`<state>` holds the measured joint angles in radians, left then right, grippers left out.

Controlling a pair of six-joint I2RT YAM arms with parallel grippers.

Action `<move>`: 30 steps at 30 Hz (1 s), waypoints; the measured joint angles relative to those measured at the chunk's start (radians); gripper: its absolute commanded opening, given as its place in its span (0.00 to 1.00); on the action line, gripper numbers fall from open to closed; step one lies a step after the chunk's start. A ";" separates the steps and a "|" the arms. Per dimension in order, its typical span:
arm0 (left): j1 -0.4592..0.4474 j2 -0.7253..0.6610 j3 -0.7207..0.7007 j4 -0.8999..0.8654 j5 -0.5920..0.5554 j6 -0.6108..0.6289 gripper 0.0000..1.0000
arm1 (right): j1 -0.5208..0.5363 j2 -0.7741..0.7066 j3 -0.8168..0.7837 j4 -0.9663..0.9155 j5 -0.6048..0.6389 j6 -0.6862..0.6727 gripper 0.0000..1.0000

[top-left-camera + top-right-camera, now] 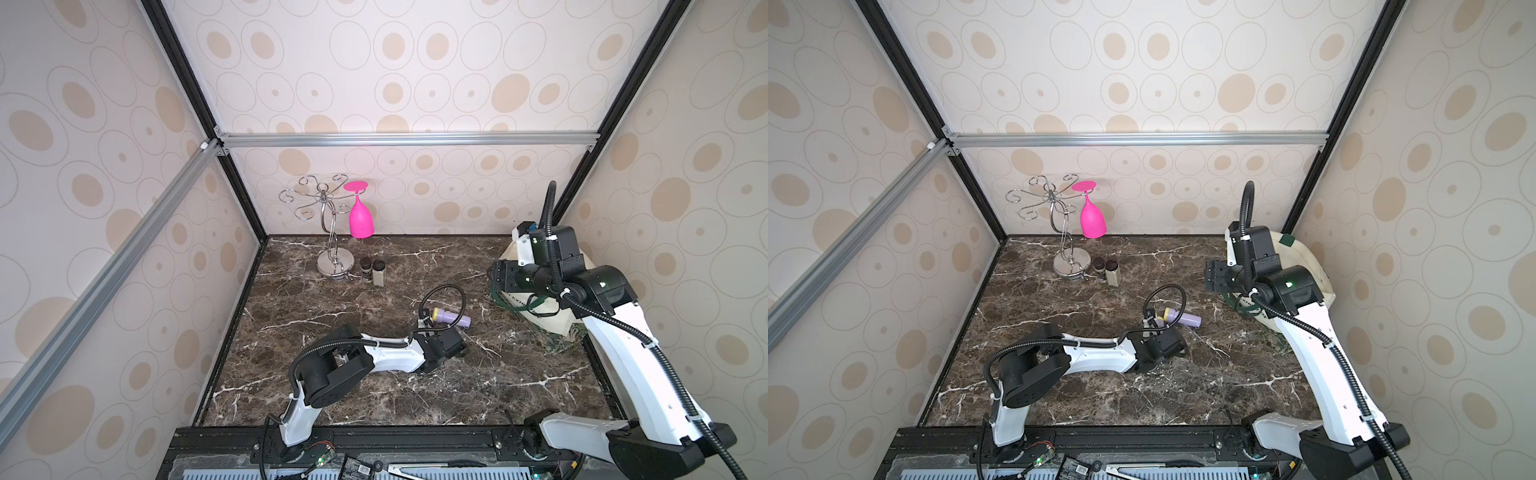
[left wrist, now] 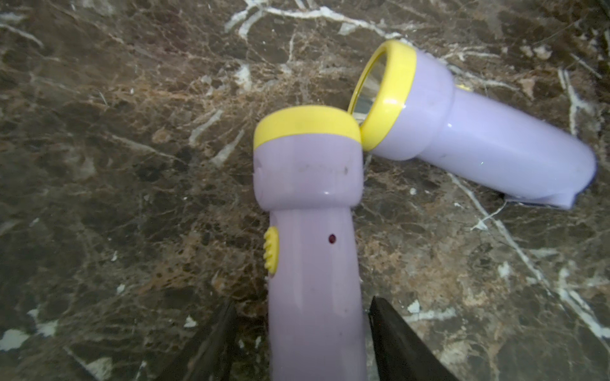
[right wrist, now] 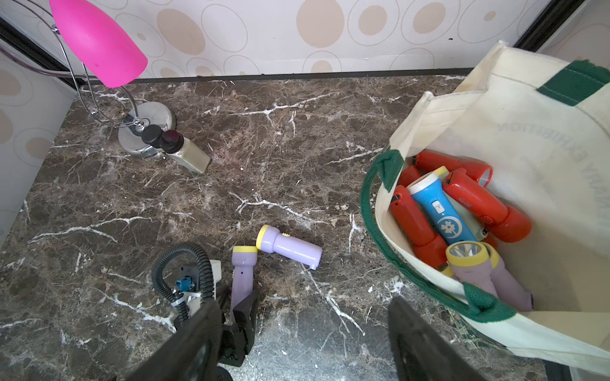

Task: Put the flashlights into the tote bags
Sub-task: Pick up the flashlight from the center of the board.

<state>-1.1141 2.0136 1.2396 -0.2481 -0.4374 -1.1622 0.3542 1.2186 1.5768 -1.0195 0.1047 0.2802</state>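
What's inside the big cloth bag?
Inside the tote bag lie several red flashlights, one blue flashlight and lilac flashlights with yellow rings. They are piled up, so whatever lies underneath, and the bag's bottom, is hidden.

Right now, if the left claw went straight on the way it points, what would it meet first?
The lilac flashlight it straddles: its wider head likely catches the left claw. A second flashlight touches that head.

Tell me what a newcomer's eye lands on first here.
A hot-pink goblet hangs upside down from a chrome rack at the back left of the table. At the right edge, a cream tote bag gapes, holding red flashlights and a blue flashlight. Mid-table, two lilac flashlights lie head to head, the left claw straddling one.
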 measured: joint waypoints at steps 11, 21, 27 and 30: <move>-0.001 -0.018 -0.046 0.001 -0.036 0.003 0.34 | 0.000 -0.013 -0.006 -0.006 -0.002 0.005 0.81; -0.003 -0.142 -0.219 0.089 -0.016 -0.002 0.09 | 0.000 -0.065 -0.110 -0.010 -0.046 0.030 0.76; -0.003 -0.334 -0.477 0.299 0.061 0.062 0.07 | 0.000 -0.113 -0.231 0.004 -0.175 0.042 0.75; -0.003 -0.449 -0.573 0.413 0.096 0.117 0.07 | 0.000 -0.133 -0.289 0.030 -0.262 0.055 0.75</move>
<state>-1.1175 1.5646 0.6662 0.1650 -0.3416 -1.0447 0.3542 1.0855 1.2877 -0.9894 -0.1577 0.3351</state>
